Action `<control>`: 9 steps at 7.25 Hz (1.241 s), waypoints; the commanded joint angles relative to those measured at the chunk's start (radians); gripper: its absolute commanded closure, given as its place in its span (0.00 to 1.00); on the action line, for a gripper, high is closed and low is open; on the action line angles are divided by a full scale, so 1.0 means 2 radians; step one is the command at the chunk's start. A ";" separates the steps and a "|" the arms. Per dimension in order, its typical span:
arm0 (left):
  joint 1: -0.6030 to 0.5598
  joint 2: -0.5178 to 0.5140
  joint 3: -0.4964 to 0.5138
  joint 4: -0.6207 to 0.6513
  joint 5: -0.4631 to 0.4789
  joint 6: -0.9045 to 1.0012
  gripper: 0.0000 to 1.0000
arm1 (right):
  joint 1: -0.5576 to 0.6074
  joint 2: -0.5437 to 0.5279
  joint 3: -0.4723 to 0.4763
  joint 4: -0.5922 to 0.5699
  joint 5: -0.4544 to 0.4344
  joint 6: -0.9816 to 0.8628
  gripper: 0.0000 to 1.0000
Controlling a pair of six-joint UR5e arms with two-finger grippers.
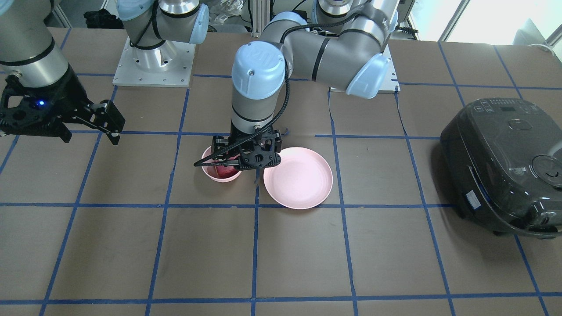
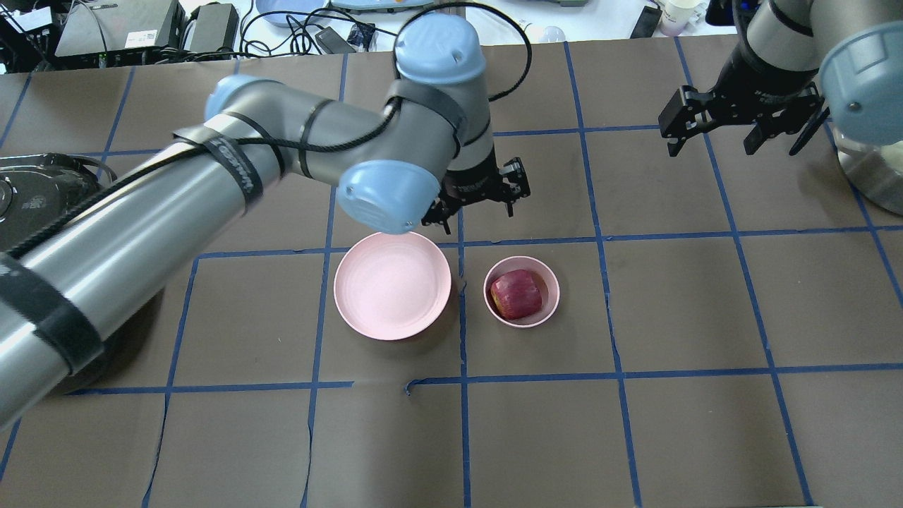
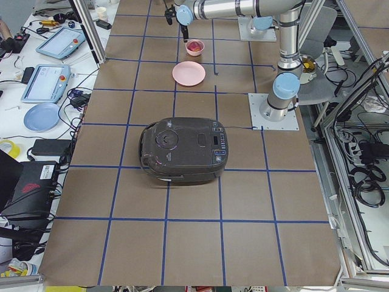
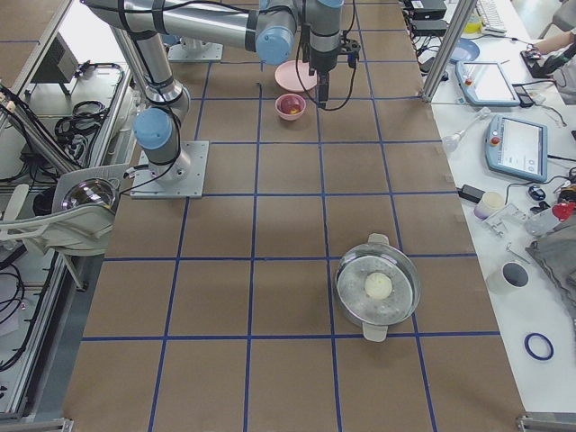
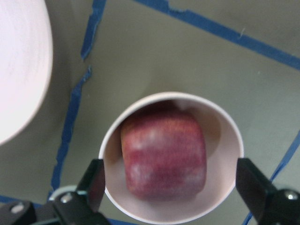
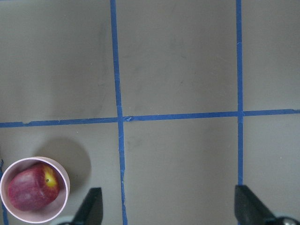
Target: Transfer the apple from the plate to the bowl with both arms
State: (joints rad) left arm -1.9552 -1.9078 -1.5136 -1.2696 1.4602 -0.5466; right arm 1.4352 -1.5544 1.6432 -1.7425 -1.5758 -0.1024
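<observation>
So the apple (image 2: 516,294) is seen sitting inside the bowl (image 2: 523,324), and most of the bowl is filled by it. In the overhead view the bowl is placed at 3 o'clock of the plate (image 2: 392,284), just beside it but not touching. The left gripper (image 2: 477,214) is held right above the bowl, its fingers spread wide past the rim on both sides, nothing gripped. The right gripper (image 2: 716,137) is hung at roughly 2 o'clock from the bowl, well apart, fingers also spread wide. A black rice cooker (image 2: 32,201) is spotted way off at 9 o'clock of the plate.
</observation>
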 commanded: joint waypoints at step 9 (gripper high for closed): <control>0.153 0.182 0.029 -0.183 0.057 0.273 0.00 | 0.048 -0.030 -0.024 0.089 0.006 0.073 0.00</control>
State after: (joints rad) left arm -1.6554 -1.5472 -1.4509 -1.6351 1.5736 -0.0042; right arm 1.5306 -1.6133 1.6014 -1.5834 -1.5647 0.0429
